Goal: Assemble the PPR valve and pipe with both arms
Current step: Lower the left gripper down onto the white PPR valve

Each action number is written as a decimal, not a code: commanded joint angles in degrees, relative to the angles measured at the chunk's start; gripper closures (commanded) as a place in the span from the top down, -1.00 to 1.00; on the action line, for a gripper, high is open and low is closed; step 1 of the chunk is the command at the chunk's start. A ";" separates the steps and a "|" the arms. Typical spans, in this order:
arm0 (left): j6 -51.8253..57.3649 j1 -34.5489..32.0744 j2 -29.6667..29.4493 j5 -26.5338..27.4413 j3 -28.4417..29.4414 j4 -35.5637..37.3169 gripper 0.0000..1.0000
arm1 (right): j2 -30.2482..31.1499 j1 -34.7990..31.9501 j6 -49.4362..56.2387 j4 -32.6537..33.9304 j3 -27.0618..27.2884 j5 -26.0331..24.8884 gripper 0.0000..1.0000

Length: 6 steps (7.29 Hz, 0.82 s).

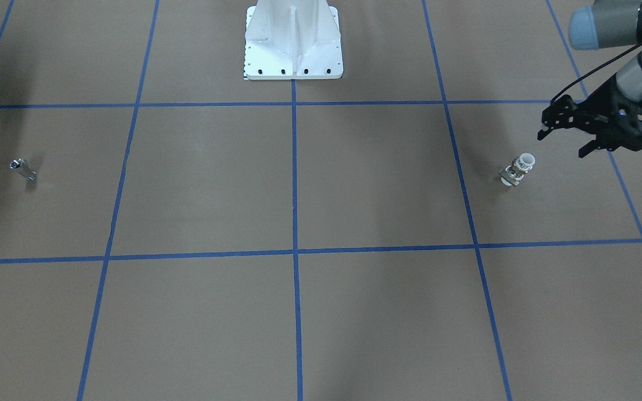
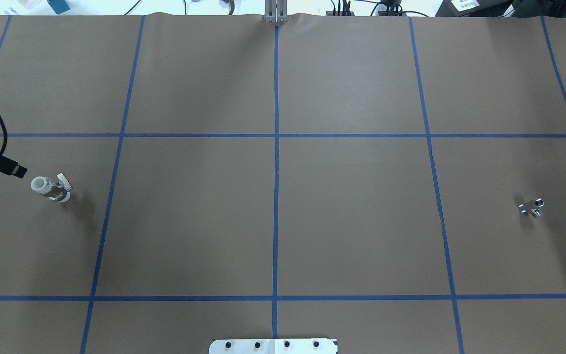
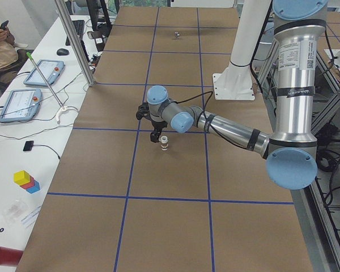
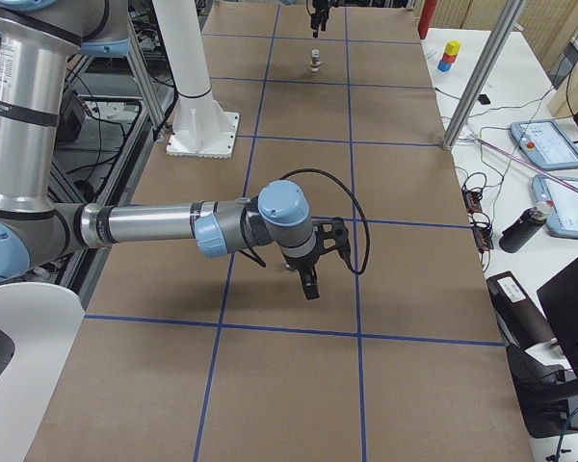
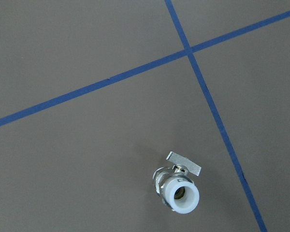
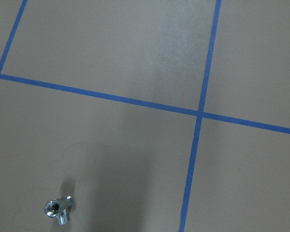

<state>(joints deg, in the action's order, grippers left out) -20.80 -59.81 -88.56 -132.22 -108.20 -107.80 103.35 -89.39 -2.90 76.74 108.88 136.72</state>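
Observation:
The PPR valve [image 1: 517,170] stands upright on the brown table, white ring end up and lever tab to one side; it also shows in the overhead view [image 2: 51,188] and the left wrist view [image 5: 179,186]. My left gripper [image 1: 560,145] hovers just beside and above it, open and holding nothing. The pipe [image 1: 23,169], a small shiny metal tube, rests far off on the opposite side [image 2: 532,206], low in the right wrist view [image 6: 58,210]. My right gripper [image 4: 313,274] hangs over that area; it is open.
Blue tape lines [image 2: 276,162] divide the table into squares. The white bolted base [image 1: 293,50] sits at the robot's edge. A side bench holds tablets [image 3: 22,102] and coloured blocks [image 3: 25,181]; a person [image 3: 0,45] sits at its far end.

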 commanded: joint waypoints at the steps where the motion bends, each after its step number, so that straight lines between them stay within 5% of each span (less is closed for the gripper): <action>1: -1.35 3.29 -3.09 2.32 5.68 -2.92 1.00 | 0.09 0.00 0.00 -0.01 -0.16 0.04 1.00; 3: -1.78 4.52 -4.86 2.49 12.02 -8.45 0.99 | 0.01 0.00 0.00 -0.01 -0.16 0.04 1.00; 6: -7.93 7.69 -4.69 5.83 11.34 -9.87 0.99 | 0.01 0.00 0.00 -0.01 -0.16 0.04 1.00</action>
<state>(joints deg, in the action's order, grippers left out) -26.89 -53.01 -93.37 -126.91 -96.79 -116.74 103.36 -89.39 -2.90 76.73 108.72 136.76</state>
